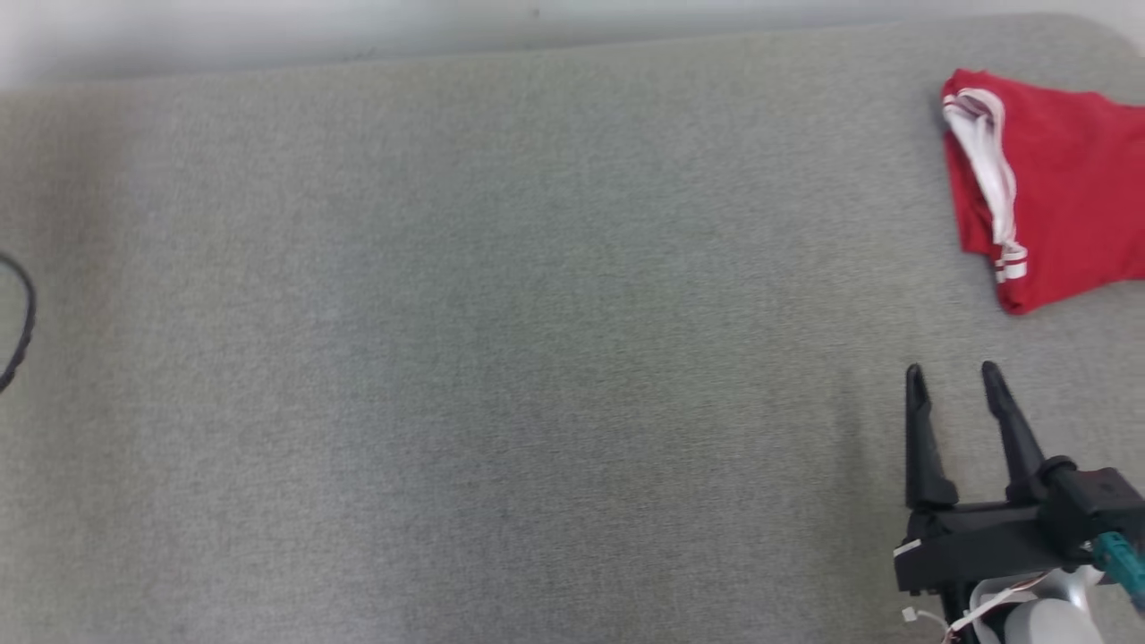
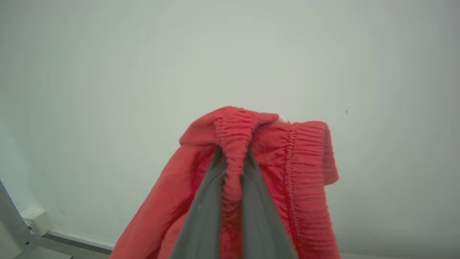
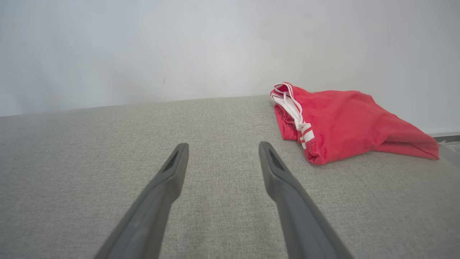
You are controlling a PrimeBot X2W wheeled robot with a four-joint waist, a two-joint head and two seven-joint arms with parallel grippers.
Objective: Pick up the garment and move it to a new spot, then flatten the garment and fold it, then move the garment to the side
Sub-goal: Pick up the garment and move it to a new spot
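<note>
A red garment (image 2: 305,162) with a gathered elastic waistband hangs in front of a pale wall in the left wrist view. My left gripper (image 2: 233,153) is shut on a bunched fold of that waistband, and the cloth drapes down both sides of the fingers. A second red garment (image 1: 1064,197) with white stripes lies folded at the far right of the grey surface, and it also appears as the red garment (image 3: 345,122) in the right wrist view. My right gripper (image 1: 952,371) stands open and empty above the surface, short of the folded piece, fingers (image 3: 287,187) spread apart.
The grey fabric-covered table (image 1: 537,313) stretches wide across the head view, with a white wall (image 3: 179,46) behind its far edge. A dark cable loop (image 1: 22,331) pokes in at the left edge. A pale floor trim (image 2: 72,239) runs below the wall.
</note>
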